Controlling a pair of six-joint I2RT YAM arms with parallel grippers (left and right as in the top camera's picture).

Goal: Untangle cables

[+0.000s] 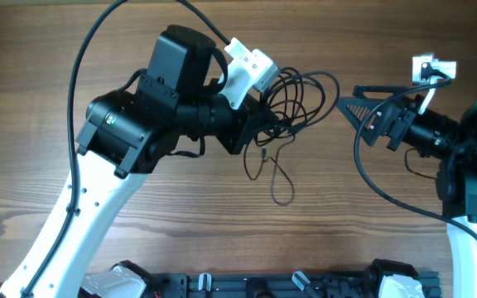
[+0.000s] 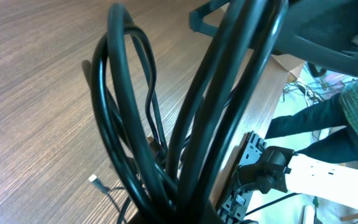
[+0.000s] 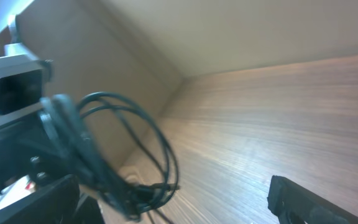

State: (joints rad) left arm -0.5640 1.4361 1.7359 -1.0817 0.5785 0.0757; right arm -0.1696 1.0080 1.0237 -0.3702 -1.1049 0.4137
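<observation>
Cables (image 1: 281, 116): hanging in loose loops, one end trailing on the table (image 1: 222, 215).
Left gripper (image 1: 262, 126): pinching the bundle.
Right gripper (image 1: 348, 98): spreading wide, hovering beside the loops.

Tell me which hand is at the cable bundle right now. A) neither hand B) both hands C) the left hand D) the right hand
C: in the overhead view the left hand holds the cables, which converge at it, while the right hand stands open off to the side, clear of them.
</observation>
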